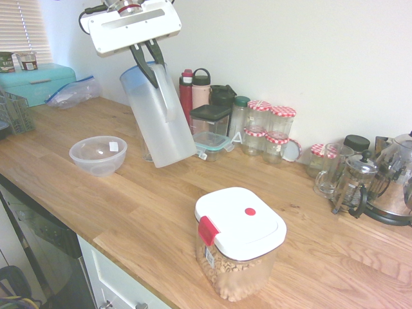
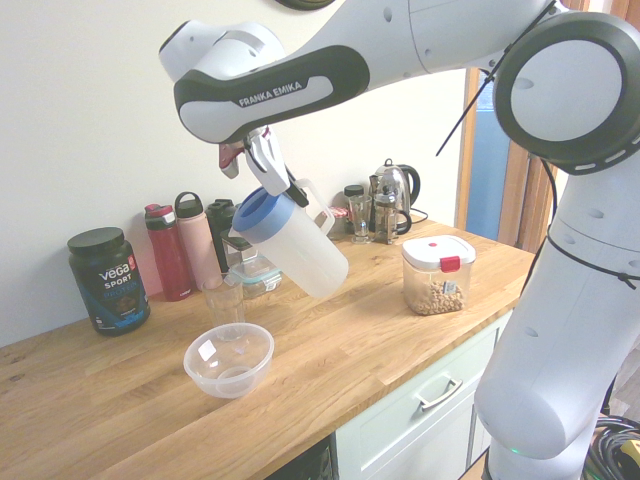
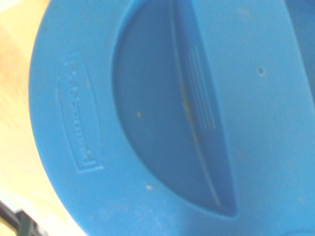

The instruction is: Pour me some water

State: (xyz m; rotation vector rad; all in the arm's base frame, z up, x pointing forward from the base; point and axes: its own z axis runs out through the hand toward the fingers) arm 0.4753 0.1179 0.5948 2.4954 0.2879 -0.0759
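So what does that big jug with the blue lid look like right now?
The jug is tall, frosted see-through plastic with a round blue lid and a side handle. The gripper is shut on that handle and holds the jug in the air, tipped over, lid end leaning toward a clear plastic bowl on the wooden counter.

My jaws clamped on handle of frosted jug (image 1: 161, 122); jug tilted, lifted off desk (image 1: 148, 212), clear bowl (image 1: 98, 155) just beside.

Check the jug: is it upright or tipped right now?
Tipped. The jug hangs off the counter from the hand, blue lid leaning toward the clear bowl.
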